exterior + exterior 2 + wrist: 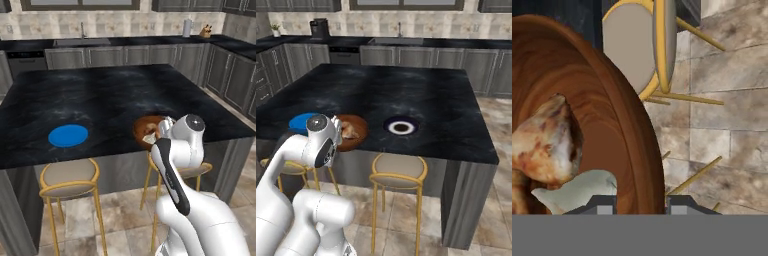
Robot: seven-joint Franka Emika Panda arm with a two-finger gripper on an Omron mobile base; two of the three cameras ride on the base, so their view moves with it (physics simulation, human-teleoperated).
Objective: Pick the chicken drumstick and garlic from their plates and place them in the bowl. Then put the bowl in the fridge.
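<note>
Bowl [619, 130] rim between pincer [641, 204] tips

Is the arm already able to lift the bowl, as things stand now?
Probably yes. The gripper sits astride the rim of the bowl, one jaw inside and one outside, shut on it. The drumstick and garlic lie inside, clear of the jaws.

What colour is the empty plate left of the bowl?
Bright blue plate, plain with no pattern; the left base view shows it best, left of the bowl.
</note>
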